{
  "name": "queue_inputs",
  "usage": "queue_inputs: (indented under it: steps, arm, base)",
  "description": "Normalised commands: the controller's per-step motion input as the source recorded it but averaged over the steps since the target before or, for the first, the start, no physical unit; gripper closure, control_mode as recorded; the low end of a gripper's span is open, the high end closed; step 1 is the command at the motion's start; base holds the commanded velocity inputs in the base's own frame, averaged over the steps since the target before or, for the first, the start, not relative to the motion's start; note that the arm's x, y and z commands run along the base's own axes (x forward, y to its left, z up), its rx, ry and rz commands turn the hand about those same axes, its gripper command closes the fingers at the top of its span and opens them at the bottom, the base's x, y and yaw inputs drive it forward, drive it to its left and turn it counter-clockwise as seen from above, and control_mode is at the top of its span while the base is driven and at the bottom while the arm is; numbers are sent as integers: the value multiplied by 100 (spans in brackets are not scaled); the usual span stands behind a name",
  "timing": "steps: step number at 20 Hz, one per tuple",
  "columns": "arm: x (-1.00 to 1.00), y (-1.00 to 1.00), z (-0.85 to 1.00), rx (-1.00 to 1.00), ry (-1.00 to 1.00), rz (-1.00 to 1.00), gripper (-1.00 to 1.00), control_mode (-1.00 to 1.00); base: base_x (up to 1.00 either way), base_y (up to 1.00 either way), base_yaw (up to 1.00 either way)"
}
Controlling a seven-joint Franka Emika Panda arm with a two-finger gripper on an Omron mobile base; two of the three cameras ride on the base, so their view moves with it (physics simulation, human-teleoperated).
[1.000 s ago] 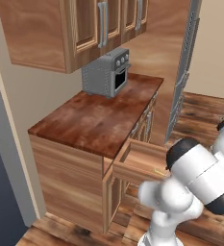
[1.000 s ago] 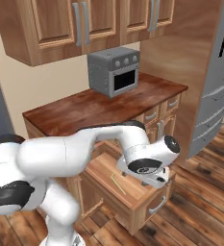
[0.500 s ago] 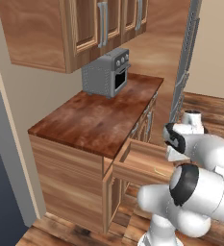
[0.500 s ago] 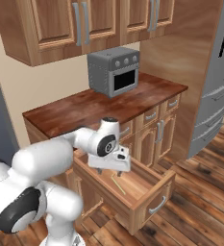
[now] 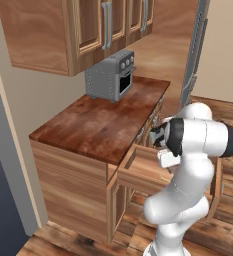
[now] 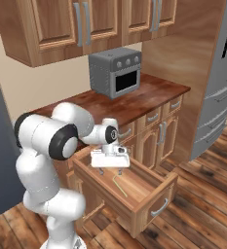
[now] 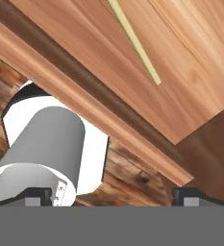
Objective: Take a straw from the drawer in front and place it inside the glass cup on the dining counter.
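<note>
The claw (image 6: 110, 169) hangs spread (holding nothing) over the pulled-out drawer (image 6: 149, 194); a pale straw (image 6: 118, 185) lies inside.

The gripper (image 6: 110, 169) now hangs over the back-left part of the open drawer (image 6: 149, 194), arm folded upright beside it.

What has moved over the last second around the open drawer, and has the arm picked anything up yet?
The white arm's gripper swung from the front right of the open medium-brown wooden drawer to hang over its back left, jaws open and empty. The thin pale yellow-green straw stayed flat on the drawer floor. The grey toaster oven and the base did not move.
</note>
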Motion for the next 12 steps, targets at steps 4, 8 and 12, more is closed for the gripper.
queue_inputs:
  steps: [4,8,12]
  arm:
    - [47,-13,-22,11,18,9,-100,-100]
    - [11,-14,-41,15,4,9,-100,-100]
    - [3,-7,-73,12,0,10,-100,-100]
  base:
    - [0,0,0]
    - [0,0,0]
    - [0,0,0]
